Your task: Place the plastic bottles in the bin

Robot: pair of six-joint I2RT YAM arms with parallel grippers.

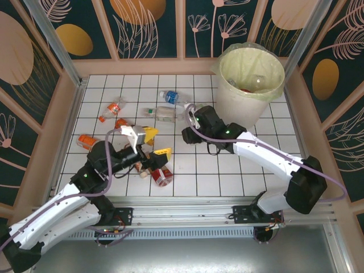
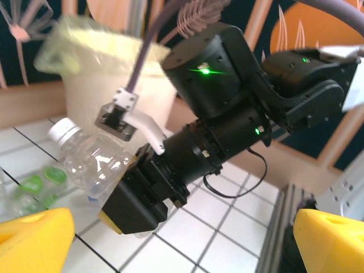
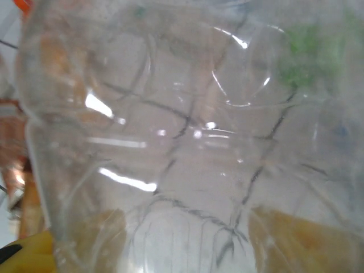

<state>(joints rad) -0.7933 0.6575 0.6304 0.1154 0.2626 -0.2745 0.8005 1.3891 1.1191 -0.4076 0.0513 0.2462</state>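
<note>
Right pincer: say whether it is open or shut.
Shut on the clear bottle: the right pincer clamps its body, seen from the left wrist.

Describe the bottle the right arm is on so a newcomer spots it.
Find the cream bin far right. Just left of it, fingers of the right gripper clamp a clear bottle. It has a white cap; the neighbour beyond wears a blue label.

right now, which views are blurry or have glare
top external: sharp, even light; left wrist: the bin is smeared with blur; right wrist: the bottle is too close, out of focus, with white glare streaks
</note>
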